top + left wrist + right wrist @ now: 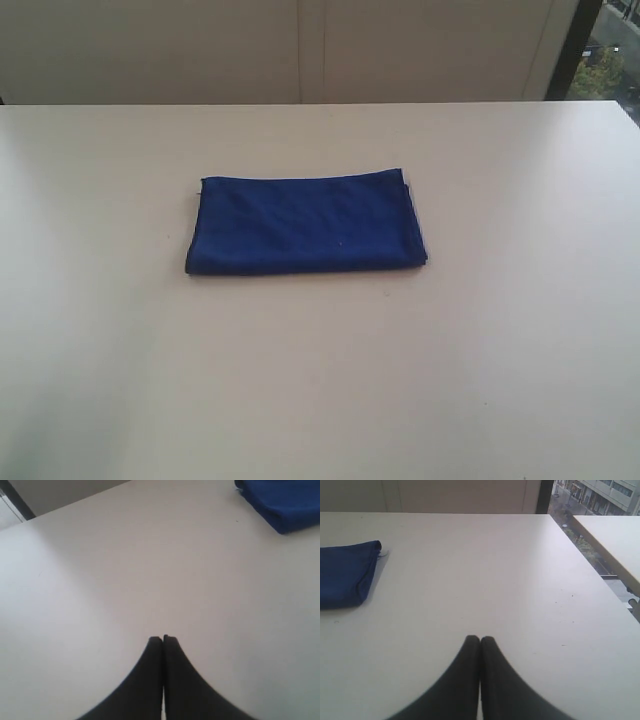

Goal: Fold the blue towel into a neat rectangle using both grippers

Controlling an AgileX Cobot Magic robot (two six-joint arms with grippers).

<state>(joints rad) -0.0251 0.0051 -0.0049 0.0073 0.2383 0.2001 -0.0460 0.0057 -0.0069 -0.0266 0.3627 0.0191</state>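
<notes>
Blue cloth fills the middle of the exterior view: the blue towel point(305, 224) lies folded into a flat rectangle near the centre of the pale tabletop point(320, 380). Its long axis runs left to right across that view, its short ends face the 2 sides, and layered edges show at its right end.

In the left wrist view, your left gripper point(163, 639) has its 2 black fingers pressed together, holding nothing, with plain tabletop ahead of it. You can see 1 corner of the blue towel point(285, 505), well apart from the gripper.

In the right wrist view, your right gripper point(480, 639) is likewise closed tight and empty. The blue towel point(342, 575) lies well apart from it, with a small loose thread point(383, 554) at a corner. Past the tabletop's edge you can see another table point(615, 540) and buildings point(600, 492) outside.
</notes>
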